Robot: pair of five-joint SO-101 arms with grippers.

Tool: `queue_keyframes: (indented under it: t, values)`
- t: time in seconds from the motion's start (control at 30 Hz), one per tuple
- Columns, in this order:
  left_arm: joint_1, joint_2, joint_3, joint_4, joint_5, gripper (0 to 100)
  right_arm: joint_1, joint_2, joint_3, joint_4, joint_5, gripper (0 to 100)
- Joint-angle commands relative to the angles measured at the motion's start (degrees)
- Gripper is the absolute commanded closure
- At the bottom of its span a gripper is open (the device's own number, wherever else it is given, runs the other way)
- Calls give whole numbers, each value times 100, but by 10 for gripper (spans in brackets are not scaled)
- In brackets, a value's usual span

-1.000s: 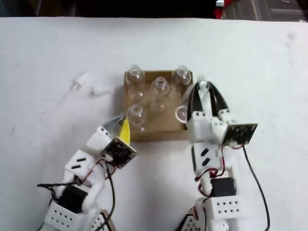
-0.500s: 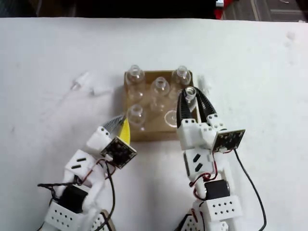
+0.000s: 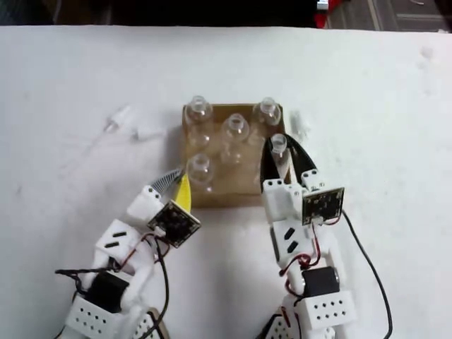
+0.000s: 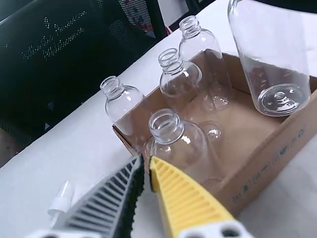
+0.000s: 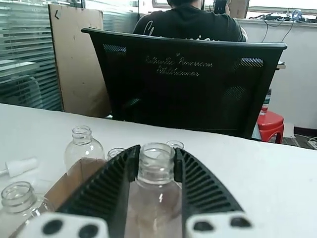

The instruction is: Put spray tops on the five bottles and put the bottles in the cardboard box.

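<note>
Pinching a clear bottle [image 3: 279, 143] by its neck, the right claw [image 3: 280, 154] holds it upright over the front right part of the cardboard box [image 3: 229, 196], which sits near the middle of the desk [image 3: 70, 70]. Four more stand open-necked inside the box: a far-left bottle [image 3: 199, 109], a far-right bottle [image 3: 267, 109], a middle bottle [image 3: 234, 127] and a front-left bottle [image 3: 199, 167]. The left claw [image 3: 180, 180] has its grey and yellow fingers pressed together, its tip just beside the box's front left corner. One spray top [image 3: 127, 121] lies on the desk left of the box, and a second spray top [image 3: 300, 121] lies just beside the box's far right corner.
</note>
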Motion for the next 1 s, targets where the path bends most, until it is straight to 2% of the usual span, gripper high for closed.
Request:
queue_keyframes:
  t: [0.0,0.2,0.4,0.53,0.83,0.97]
  values:
    - [22,-84,-18,62,-62,976,-145,75,35,479,97,982]
    - [22,-84,-18,62,-62,976,-303,31,35,426,97,982]
    - [31,-84,-18,44,-62,976,-295,75,35,-1059,97,982]
    - [40,-84,-18,44,-62,976,-295,84,35,-1648,97,982]
    - [66,-84,-18,62,-62,976,-295,198,-62,-1727,97,982]
    - [66,-84,-18,79,-62,976,-295,1077,-756,-1727,97,982]
